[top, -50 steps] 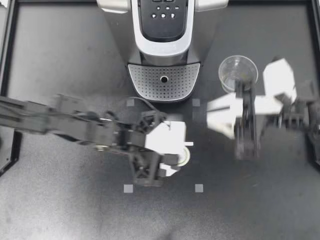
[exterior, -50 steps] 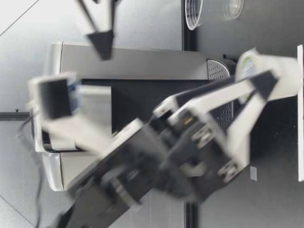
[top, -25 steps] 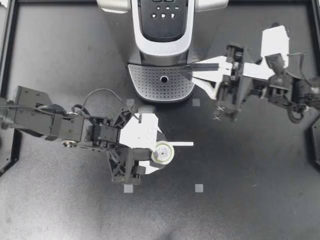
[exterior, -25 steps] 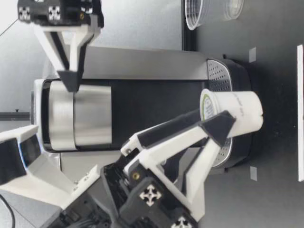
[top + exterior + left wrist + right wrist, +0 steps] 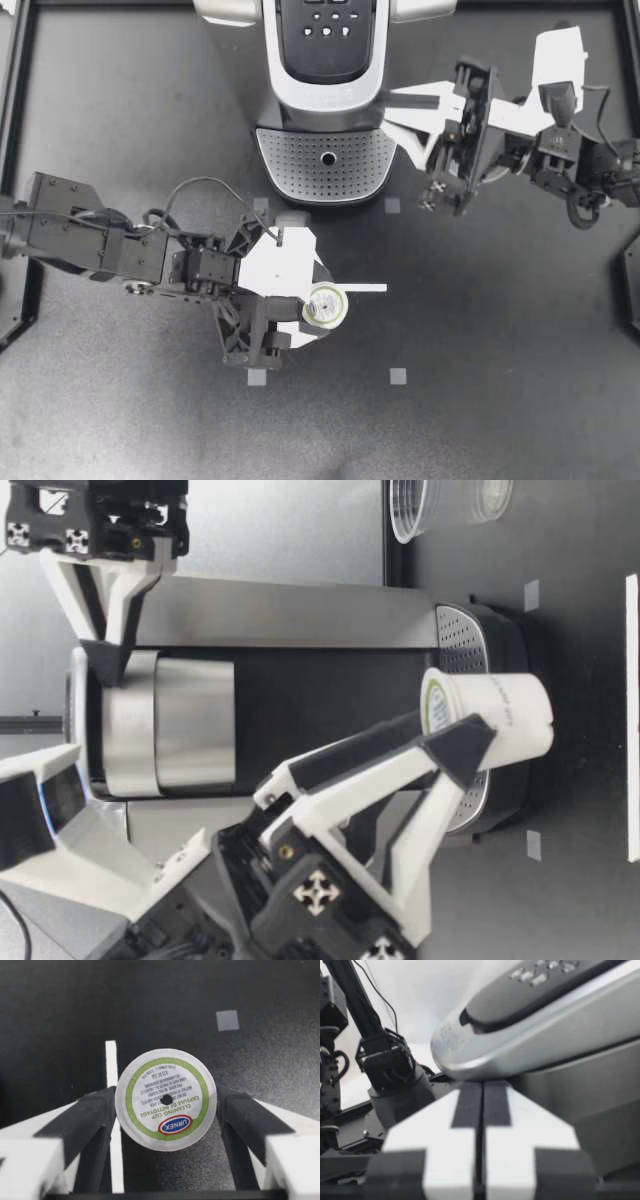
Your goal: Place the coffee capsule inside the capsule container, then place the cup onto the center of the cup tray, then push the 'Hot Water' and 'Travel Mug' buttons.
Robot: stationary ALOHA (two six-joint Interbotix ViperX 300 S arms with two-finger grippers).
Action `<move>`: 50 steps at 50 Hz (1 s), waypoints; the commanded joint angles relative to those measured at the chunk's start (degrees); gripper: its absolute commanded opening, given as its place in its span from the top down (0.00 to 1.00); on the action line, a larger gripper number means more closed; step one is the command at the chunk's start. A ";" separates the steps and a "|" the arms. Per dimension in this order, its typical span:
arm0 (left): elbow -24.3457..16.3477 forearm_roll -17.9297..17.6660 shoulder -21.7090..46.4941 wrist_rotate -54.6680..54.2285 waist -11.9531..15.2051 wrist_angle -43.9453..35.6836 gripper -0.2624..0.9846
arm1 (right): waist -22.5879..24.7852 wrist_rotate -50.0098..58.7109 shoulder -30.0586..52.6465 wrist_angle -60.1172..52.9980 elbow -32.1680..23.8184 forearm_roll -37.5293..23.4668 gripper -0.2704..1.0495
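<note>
Because the capsule has to go into the brewer first, my left hand (image 5: 322,308) is clamped on the coffee capsule (image 5: 326,304), one finger on each side of its rim and the foil lid upward. It appears to carry the capsule clear of the bench (image 5: 500,380), with the cup tray (image 5: 327,165) just ahead of the hand. My right hand (image 5: 392,112) has its fingers pressed together with nothing between them. Its tips sit at the edge of the coffee machine's (image 5: 325,95) silver head, which I judge is to lift the lid, since the capsule container looks closed. A clear cup (image 5: 410,510) stands beside the machine on the right hand's side, not yet on the tray. The bench is dark and matte, marked with small grey tape squares (image 5: 257,377) and a white strip (image 5: 112,1110) beneath the left hand. Behind the machine is a pale, plain backdrop.
</note>
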 commanded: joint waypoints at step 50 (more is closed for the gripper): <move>4.92 0.53 -11.34 0.97 -0.09 -5.80 0.32 | -12.83 -0.53 -3.60 4.48 -11.34 -2.81 0.76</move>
